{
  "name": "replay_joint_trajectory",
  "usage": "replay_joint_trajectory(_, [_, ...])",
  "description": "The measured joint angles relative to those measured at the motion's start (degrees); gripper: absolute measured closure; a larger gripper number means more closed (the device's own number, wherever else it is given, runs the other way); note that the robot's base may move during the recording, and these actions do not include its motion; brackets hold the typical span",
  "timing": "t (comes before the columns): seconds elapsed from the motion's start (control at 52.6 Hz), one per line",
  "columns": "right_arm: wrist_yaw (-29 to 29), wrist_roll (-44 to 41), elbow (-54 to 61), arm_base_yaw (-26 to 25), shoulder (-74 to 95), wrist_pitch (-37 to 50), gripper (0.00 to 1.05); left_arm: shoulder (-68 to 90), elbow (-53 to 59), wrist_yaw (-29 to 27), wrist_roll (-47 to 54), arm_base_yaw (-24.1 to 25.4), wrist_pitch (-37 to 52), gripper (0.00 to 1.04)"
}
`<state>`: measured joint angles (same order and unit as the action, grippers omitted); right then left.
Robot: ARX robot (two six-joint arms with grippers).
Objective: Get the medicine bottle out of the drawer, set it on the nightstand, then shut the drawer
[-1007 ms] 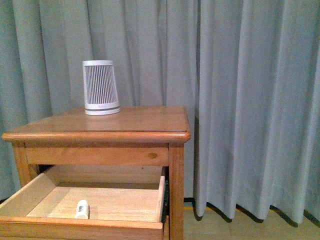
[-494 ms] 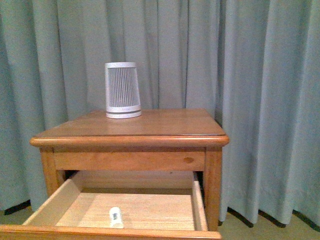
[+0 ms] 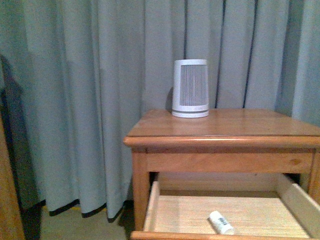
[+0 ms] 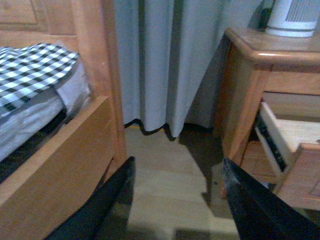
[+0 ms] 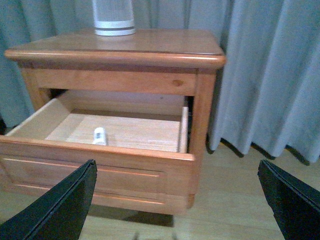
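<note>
The medicine bottle [image 3: 221, 222] [image 5: 100, 135], small and white, lies on its side on the pale floor of the drawer [image 3: 295, 200] [image 5: 95, 170], which stands pulled out of the nightstand [image 3: 225, 127] [image 5: 150, 45]. My right gripper [image 5: 176, 164] is open and empty, in front of the drawer's panel front and short of the bottle. My left gripper [image 4: 178, 160] is open over the wooden floor, between the bed and the nightstand [image 4: 250, 55], with the drawer [image 4: 295, 142] off to one side. Neither gripper shows in the front view.
A white ribbed tapered device [image 3: 190, 88] [image 5: 113, 17] stands at the back of the nightstand top. Grey-green curtains [image 3: 90, 100] hang behind. The wooden bed frame [image 4: 95, 100] with checked bedding [image 4: 35, 65] is close to my left gripper.
The front view has swung left, so the nightstand now sits at the picture's right and a bed-frame edge shows at the left. The bottle still lies in the open drawer.
</note>
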<state>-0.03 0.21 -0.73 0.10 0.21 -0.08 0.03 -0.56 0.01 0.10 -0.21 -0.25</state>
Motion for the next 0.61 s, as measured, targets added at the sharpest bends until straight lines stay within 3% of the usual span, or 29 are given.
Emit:
replay_joint_trajectory(0.228, [1.2, 0.1, -0.1, 0.4, 0.5, -0.4, 0.07, 0.1, 0.0, -0.4, 0.0, 0.0, 0.1, 0.05])
replay_joint_trajectory(0.285, [14.2, 1.9, -2.1, 4.4, 6.4, -2.0, 0.07, 0.1, 0.0, -0.3, 0.0, 0.0, 0.1, 0.07])
replay_joint_trajectory(0.38, [26.8, 2.9, -8.3, 5.5, 24.0, 6.4, 0.07, 0.1, 0.0, -0.1, 0.0, 0.0, 0.1, 0.07])
replay_joint_trajectory(0.456, [27.1, 3.3, -18.3, 3.5, 42.0, 13.2, 0.07, 0.1, 0.0, -0.2, 0.0, 0.0, 0.1, 0.07])
replay_joint_trajectory(0.608, [23.2, 3.9, -37.0, 1.1, 68.3, 9.6, 0.07, 0.1, 0.0, -0.1, 0.0, 0.0, 0.1, 0.07])
